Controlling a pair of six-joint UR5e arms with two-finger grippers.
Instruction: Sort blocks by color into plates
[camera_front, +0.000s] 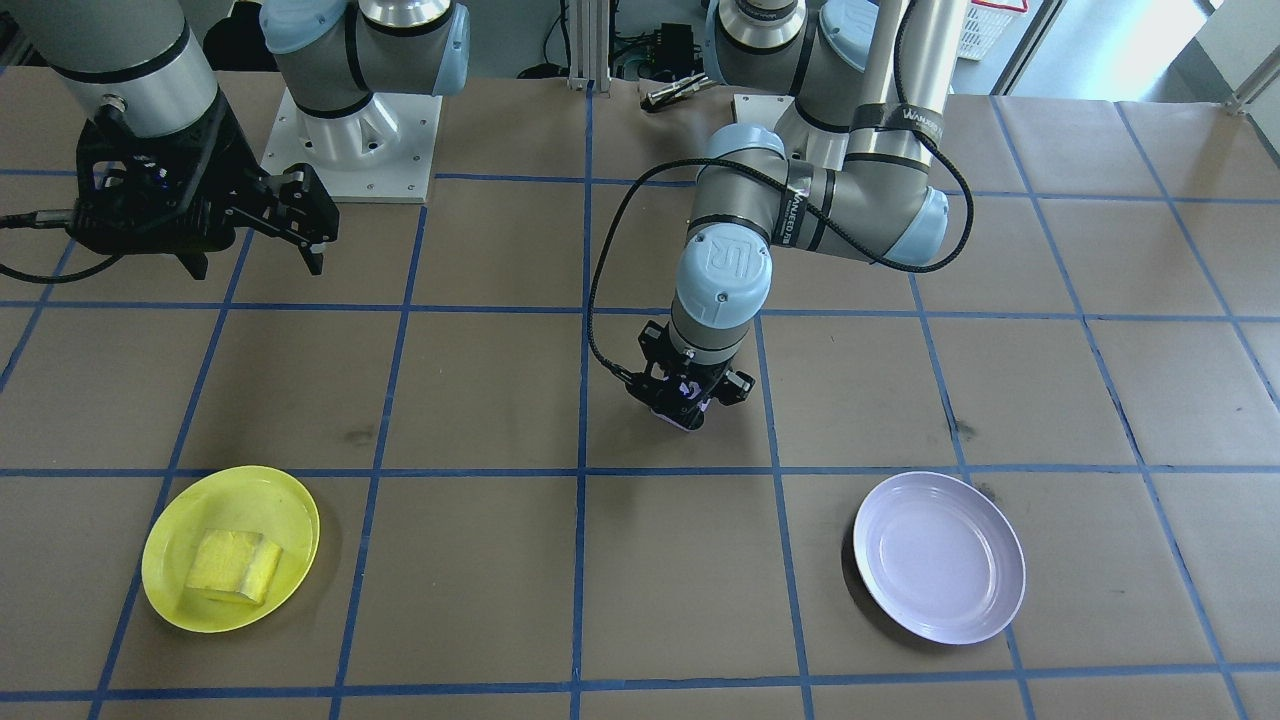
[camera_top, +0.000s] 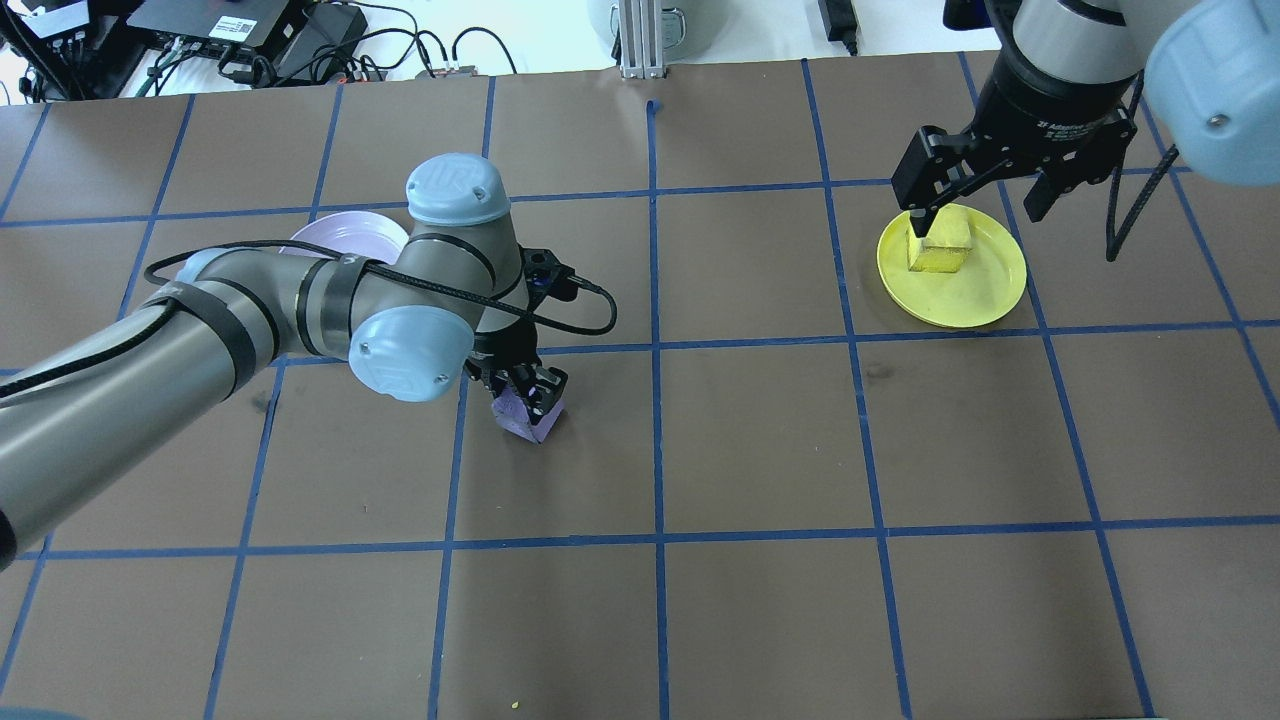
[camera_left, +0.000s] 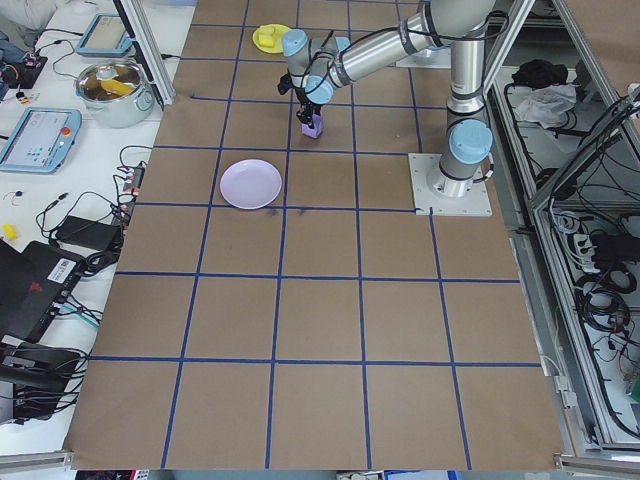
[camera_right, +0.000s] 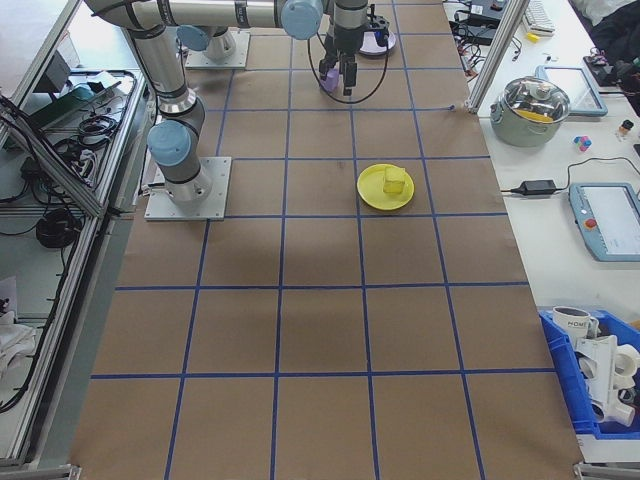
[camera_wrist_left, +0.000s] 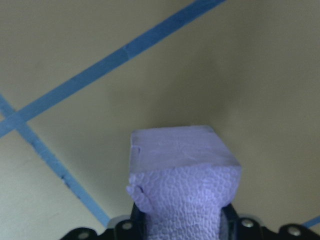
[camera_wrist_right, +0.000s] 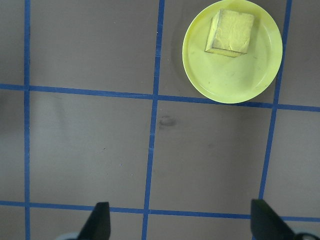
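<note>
My left gripper (camera_top: 528, 393) is clamped on the purple block (camera_wrist_left: 182, 187), fingers pinching its sides; wrist cam shows the block filling the lower frame w/ bare table paper and blue tape lines behind it. Can't tell if the block is off the table yet or just resting on it. Right gripper (camera_wrist_right: 180, 222) hangs w/ fingers wide apart, nothing in it, high above the table. Yellow block (camera_front: 234, 566) already sits in the yellow plate (camera_front: 165, 545), so that half looks done.

Step in hand, as I judge it: carry purple block to the lavender plate (camera_front: 940, 557). The plate is well apart from my left gripper, toward my own left and further out from the base.

To do it well:
- lift straight up first, so the rough foam doesn't drag on the paper
- keep the squeeze steady; foam is soft and light, could squash or twist in the grip
- stop over the plate's middle, not the rim
- lower close before letting go, so it doesn't bounce out of the shallow plate

Right arm is far off on the other side, no clash likely.
</note>
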